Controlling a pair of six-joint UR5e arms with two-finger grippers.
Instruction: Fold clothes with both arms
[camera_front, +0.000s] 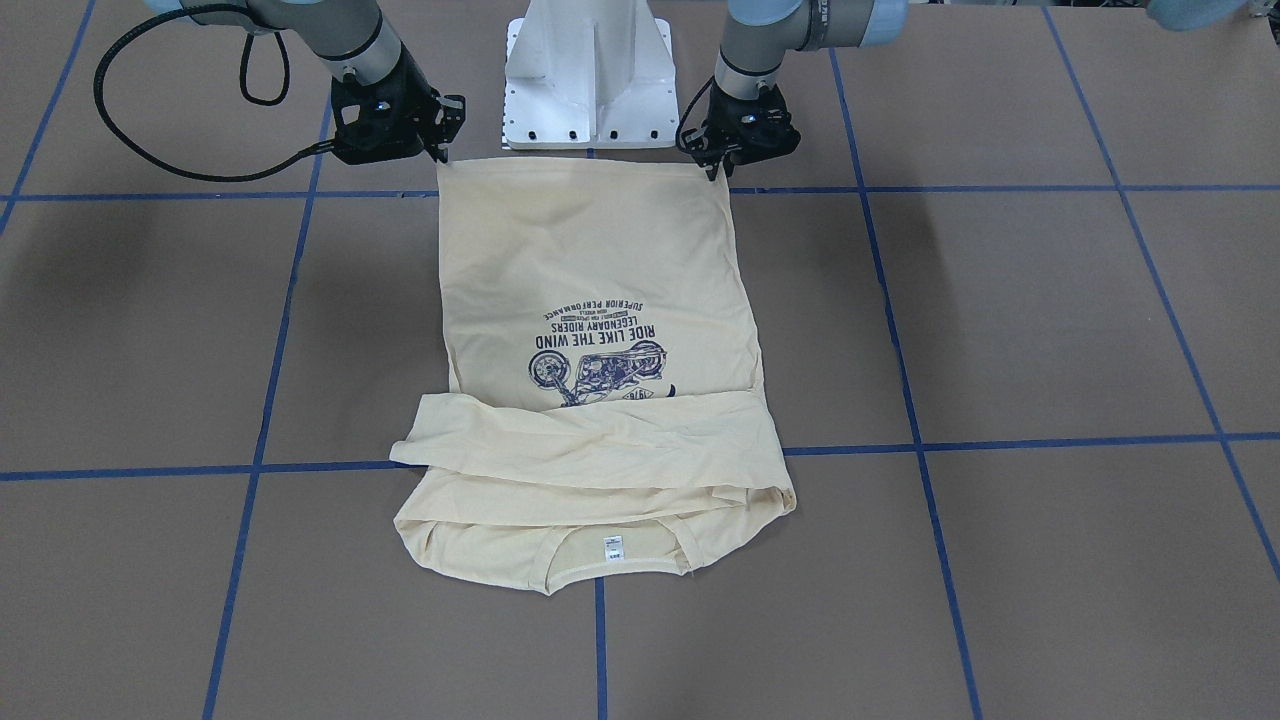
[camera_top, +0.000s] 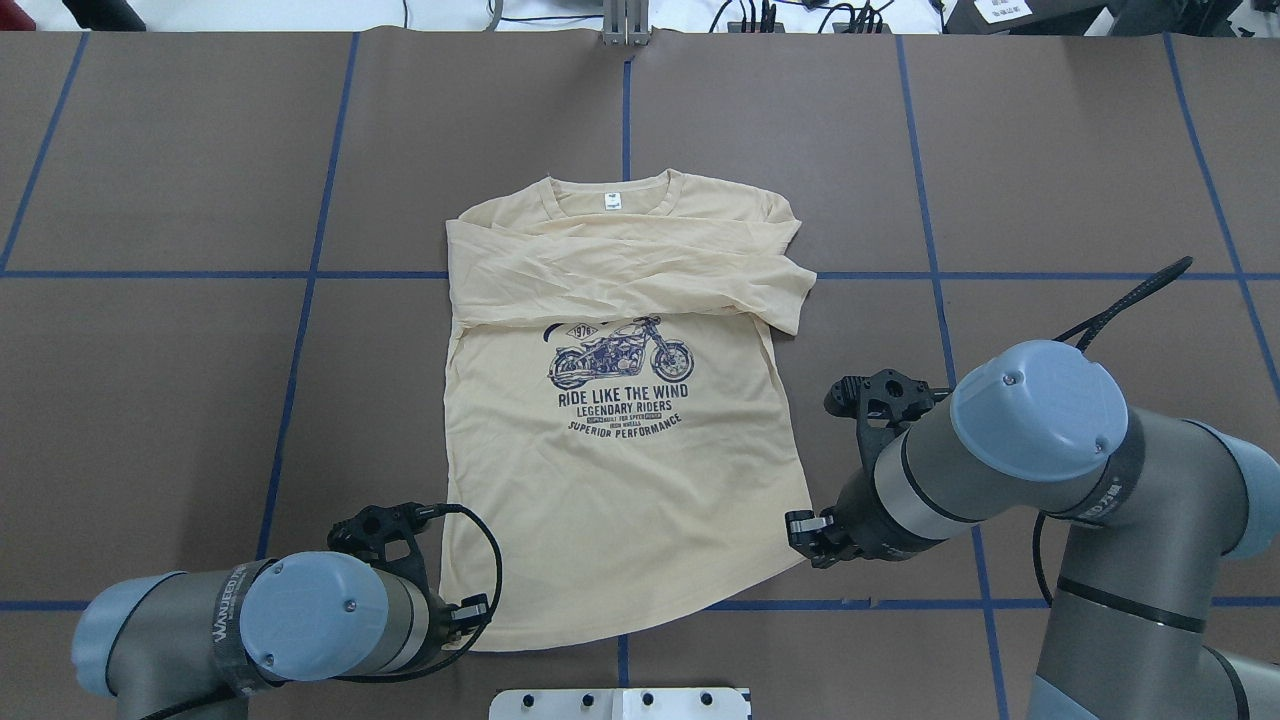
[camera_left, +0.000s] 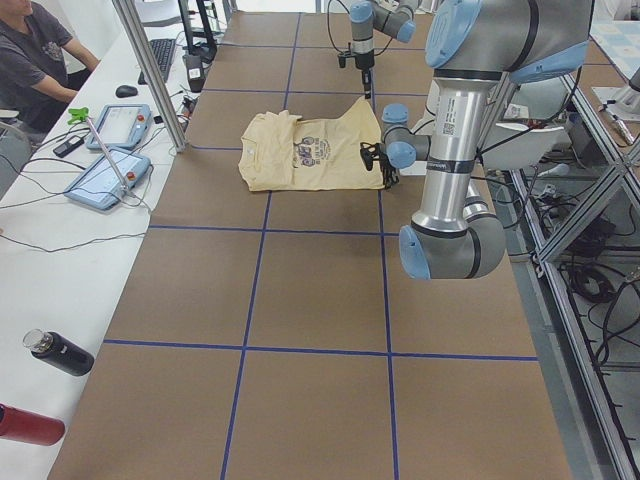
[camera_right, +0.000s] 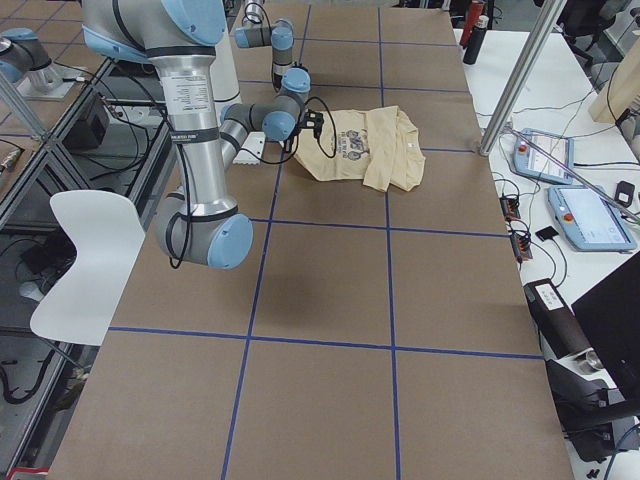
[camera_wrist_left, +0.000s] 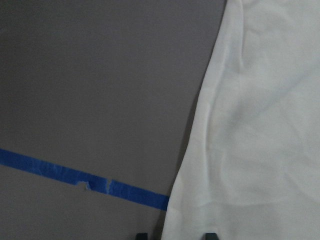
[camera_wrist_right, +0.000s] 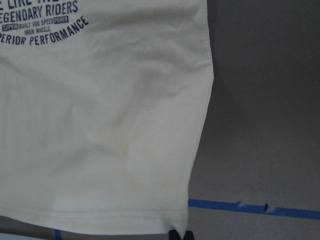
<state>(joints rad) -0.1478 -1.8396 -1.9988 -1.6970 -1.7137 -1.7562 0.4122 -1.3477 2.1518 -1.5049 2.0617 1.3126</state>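
One shirt (camera_top: 620, 500) lengthwise, hem (camera_top: 600, 636) toward pedestal (camera_top: 620, 704), collar (camera_top: 610, 186) away.

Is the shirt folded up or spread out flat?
Partly folded. Both sleeves lie folded across the chest, but the rest of the shirt is spread at full length, with its print showing and one hem corner held up by the right gripper.

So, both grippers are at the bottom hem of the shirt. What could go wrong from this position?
1. The right gripper looks shut on the very corner of the shirt, so the fabric may slip out when lifted.
2. The left gripper looks open astride the hem edge; lifting before it closes would skew the fold.
3. The folded sleeves lie loose across the chest and could be dragged out of place.
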